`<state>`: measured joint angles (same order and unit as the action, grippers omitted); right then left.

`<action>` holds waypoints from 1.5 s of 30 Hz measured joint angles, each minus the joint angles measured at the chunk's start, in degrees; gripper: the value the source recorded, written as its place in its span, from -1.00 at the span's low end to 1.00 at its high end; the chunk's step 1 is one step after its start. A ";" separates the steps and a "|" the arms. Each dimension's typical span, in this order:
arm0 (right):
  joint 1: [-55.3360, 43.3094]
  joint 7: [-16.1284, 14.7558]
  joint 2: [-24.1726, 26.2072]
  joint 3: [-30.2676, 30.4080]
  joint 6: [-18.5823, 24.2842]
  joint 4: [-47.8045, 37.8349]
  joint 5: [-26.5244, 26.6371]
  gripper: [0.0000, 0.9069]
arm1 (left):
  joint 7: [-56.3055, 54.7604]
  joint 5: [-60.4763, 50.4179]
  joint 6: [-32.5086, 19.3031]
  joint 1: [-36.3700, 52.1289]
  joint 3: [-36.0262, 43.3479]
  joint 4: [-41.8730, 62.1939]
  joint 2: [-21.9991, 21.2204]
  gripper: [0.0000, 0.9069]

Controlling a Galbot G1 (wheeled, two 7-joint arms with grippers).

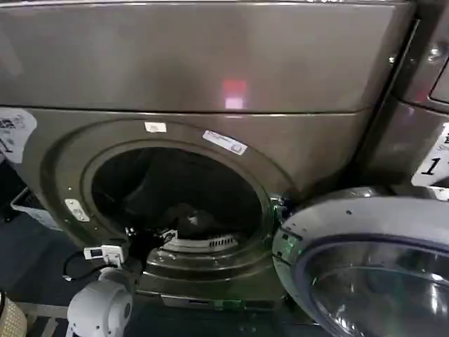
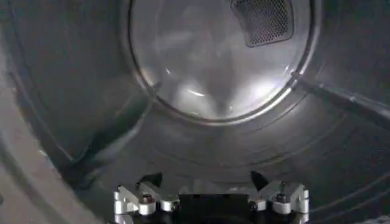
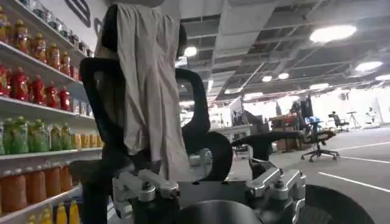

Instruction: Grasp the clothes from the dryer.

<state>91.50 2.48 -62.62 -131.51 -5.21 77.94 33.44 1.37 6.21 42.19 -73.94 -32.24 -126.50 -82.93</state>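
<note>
Two short black fingertips of the left gripper stand spread wide inside the dryer, holding nothing, above ribbed grey steel. Beyond, a round brushed rear wall carries a mesh vent. The clothes lie dark and crumpled at the drum's front lip.

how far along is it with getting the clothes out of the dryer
Done: the dryer door hangs open, and the left gripper is at the drum, fingers open, facing the back wall.

In hand: nothing is gripped. The head view shows a dark lump that may be the clothes low in the drum.

Left: reach down, close on the bundle, pull it out. The right gripper is parked, pointing at an office chair.
</note>
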 measured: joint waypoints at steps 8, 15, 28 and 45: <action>0.15 -0.10 -0.28 0.00 0.49 0.25 0.09 1.00 | 0.33 -3.02 0.00 3.21 2.39 2.41 -1.40 1.00; -0.16 -0.18 -0.40 0.56 0.58 0.68 0.09 1.00 | 0.91 -6.03 0.00 9.20 4.81 8.01 -2.08 1.00; 0.99 -0.25 -0.42 0.48 0.55 1.64 0.26 1.00 | 24.78 -34.67 0.00 20.49 6.09 19.28 -1.30 1.00; 1.34 0.17 -0.47 0.85 0.70 2.60 0.30 1.00 | 69.14 -70.86 -40.86 27.10 2.32 24.96 0.25 1.00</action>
<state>92.84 2.65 -63.08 -130.67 -4.51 80.54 33.75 70.52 -64.65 1.34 -46.84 -29.91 -101.54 -82.67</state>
